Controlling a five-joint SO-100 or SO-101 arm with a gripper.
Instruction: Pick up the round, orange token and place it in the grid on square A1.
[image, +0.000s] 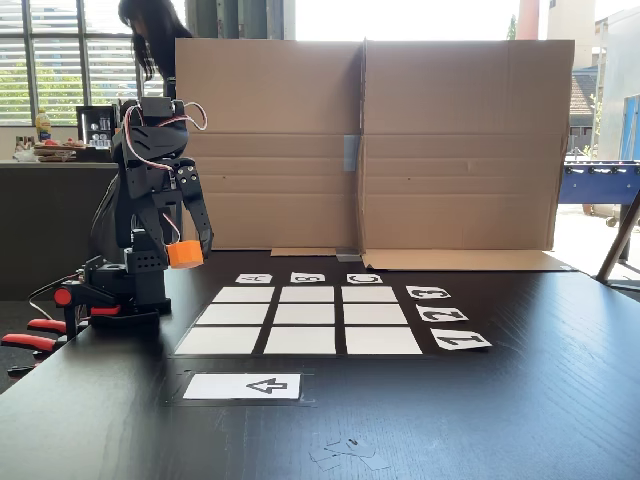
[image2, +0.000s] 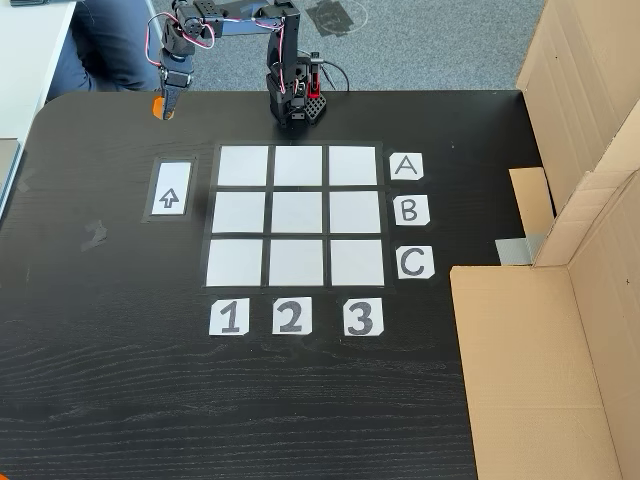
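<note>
The orange token (image: 185, 253) (image2: 158, 107) sits between the fingers of my gripper (image: 187, 252) (image2: 160, 105), which is shut on it, well above the black table. In a fixed view from above, gripper and token hang left of the grid (image2: 297, 215), near the table's far edge. The grid (image: 300, 321) is a 3x3 block of white cells edged by A B C and 1 2 3 cards. Square A1 (image2: 243, 166) (image: 218, 340) is the bare corner cell nearest the gripper, with nothing on it.
A white arrow card (image: 243, 386) (image2: 171, 189) lies beside the grid on the gripper's side. The arm's base (image2: 293, 100) stands at the table edge, with red clamps (image: 40, 335) beside it. A cardboard wall (image: 370, 140) (image2: 590, 200) stands beyond the letter cards. A person (image: 150, 40) is behind the arm.
</note>
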